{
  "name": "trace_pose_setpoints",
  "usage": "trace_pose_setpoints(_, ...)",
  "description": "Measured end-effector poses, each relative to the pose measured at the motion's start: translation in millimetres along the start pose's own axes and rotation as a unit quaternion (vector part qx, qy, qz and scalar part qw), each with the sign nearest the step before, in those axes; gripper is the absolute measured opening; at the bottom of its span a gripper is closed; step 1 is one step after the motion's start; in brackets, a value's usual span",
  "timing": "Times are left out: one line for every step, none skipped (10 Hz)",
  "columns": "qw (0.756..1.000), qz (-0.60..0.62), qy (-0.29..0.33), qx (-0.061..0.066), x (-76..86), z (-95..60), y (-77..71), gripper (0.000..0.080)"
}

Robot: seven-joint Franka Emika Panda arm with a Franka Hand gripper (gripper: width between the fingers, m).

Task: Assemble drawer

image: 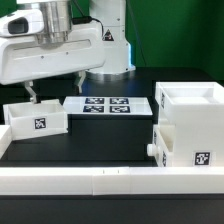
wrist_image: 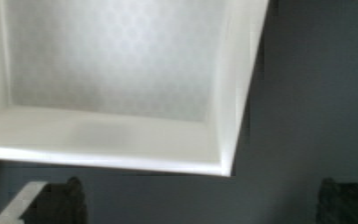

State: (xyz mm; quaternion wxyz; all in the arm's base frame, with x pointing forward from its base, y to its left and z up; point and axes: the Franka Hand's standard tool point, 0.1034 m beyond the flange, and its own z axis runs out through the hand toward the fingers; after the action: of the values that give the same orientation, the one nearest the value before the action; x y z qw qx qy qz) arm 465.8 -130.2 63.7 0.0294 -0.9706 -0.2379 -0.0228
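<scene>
A small white drawer tray with a square tag on its side sits on the black table at the exterior view's left. My gripper hovers just above and behind it, open and empty. In the wrist view the tray's hollow inside fills the upper left of the frame. My gripper is over the dark table beside the tray's edge, and the dark fingertips stand wide apart. The tall white housing stands at the exterior view's right. A second tray with a knob sticks out of its lower part.
The marker board lies flat on the table between the left tray and the housing. A low white border rail runs along the near edge and up the left side. The arm's white base stands behind.
</scene>
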Motion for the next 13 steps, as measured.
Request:
trace_pose_setpoints(1.0, -0.002, 0.001, -0.001, 0.1, 0.1, 0.4, 0.0649)
trace_pose_setpoints(1.0, -0.006, 0.009, -0.004, -1.4, 0.4, 3.6, 0.0649)
trace_pose_setpoints(1.0, -0.006, 0.009, -0.005, -3.7, 1.9, 5.1, 0.0649)
trace_pose_setpoints(1.0, -0.001, 0.02, -0.021, -7.8, 2.5, 9.3, 0.0649)
trace_pose_setpoints(0.998, 0.012, 0.037, -0.042, -19.3, 4.9, 14.5, 0.0649)
trace_pose_setpoints(0.998, 0.025, 0.033, -0.038, -25.1, 8.5, 10.8, 0.0649)
trace_pose_setpoints(0.998, 0.023, 0.035, -0.039, -23.1, 7.5, 11.5, 0.0649)
trace_pose_setpoints(0.998, 0.023, 0.034, -0.038, -23.3, 7.7, 11.5, 0.0649)
trace_pose_setpoints(0.998, 0.023, 0.034, -0.038, -23.3, 7.9, 11.3, 0.0649)
trace_pose_setpoints(0.998, 0.023, 0.034, -0.038, -23.3, 7.9, 11.3, 0.0649)
trace_pose_setpoints(0.998, 0.026, 0.034, -0.037, -24.0, 8.5, 10.5, 0.0649)
trace_pose_setpoints(0.998, 0.047, 0.03, -0.031, -27.3, 12.0, 4.7, 0.0649)
trace_pose_setpoints(0.997, 0.069, 0.02, -0.018, -28.2, 16.2, -5.1, 0.0649)
